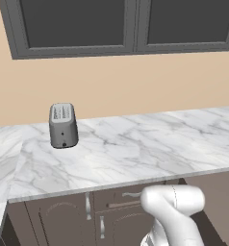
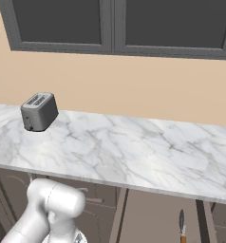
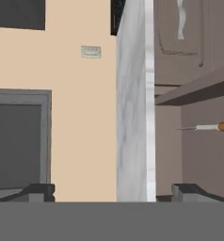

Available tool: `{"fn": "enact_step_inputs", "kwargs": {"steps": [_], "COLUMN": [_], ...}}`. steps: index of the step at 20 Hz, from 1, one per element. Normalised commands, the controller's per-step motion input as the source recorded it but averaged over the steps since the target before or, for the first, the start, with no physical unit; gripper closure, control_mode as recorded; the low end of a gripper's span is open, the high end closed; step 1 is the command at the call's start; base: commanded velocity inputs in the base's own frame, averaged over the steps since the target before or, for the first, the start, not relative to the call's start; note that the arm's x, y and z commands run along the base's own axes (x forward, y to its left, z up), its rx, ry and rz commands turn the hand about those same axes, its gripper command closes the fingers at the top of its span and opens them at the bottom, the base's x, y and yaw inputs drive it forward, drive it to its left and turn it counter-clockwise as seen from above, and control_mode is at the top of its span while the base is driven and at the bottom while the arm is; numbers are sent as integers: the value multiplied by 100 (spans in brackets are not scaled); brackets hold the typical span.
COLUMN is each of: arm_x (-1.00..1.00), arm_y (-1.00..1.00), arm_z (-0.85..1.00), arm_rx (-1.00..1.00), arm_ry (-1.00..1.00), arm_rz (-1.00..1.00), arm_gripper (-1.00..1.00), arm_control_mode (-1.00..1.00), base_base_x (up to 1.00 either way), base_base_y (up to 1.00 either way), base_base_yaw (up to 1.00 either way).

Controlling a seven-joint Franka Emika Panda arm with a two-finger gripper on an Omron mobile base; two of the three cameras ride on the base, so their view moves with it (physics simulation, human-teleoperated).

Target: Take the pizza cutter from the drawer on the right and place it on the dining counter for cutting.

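Marble covers the long bench [image 1: 135,144] under dark wall cupboards, and a toaster [image 1: 63,125] sits on it near the wall. Below the bench edge the drawer [image 2: 153,218] is pulled out, and the cutter [image 2: 182,227] lies inside it. From the hand view, the gripper [image 3: 113,192] is wide open and holds nothing. It looks along the bench edge, rolled on its side. The cutter [image 3: 212,126] lies off to the right of the gripper, with its long side pointing across the picture, brown handle farthest to the right. The gripper must swing that way and reach down into the drawer.
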Motion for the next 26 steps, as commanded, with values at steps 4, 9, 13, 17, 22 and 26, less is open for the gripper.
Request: {"fn": "enact_step_inputs", "kwargs": {"steps": [4,9,13,17,22,26], "arm_x": [100,100,100,100,67,20], "arm_y": [1,18,28,-1,-25,-27], "arm_z": [26,2,0,-1,-9,-19], "arm_rx": [1,0,0,0,0,-5], "arm_ry": [16,20,25,26,27,25], "arm_rz": [1,2,6,14,26,37], "arm_gripper": [-100,-100,-100,-100,-100,-100], "arm_control_mode": [-100,-100,-100,-100,-100,-100], "base_base_x": [0,0,0,0,0,0], "base_base_y": [0,0,0,0,0,0], "base_base_yaw": [0,0,0,0,0,0]}}
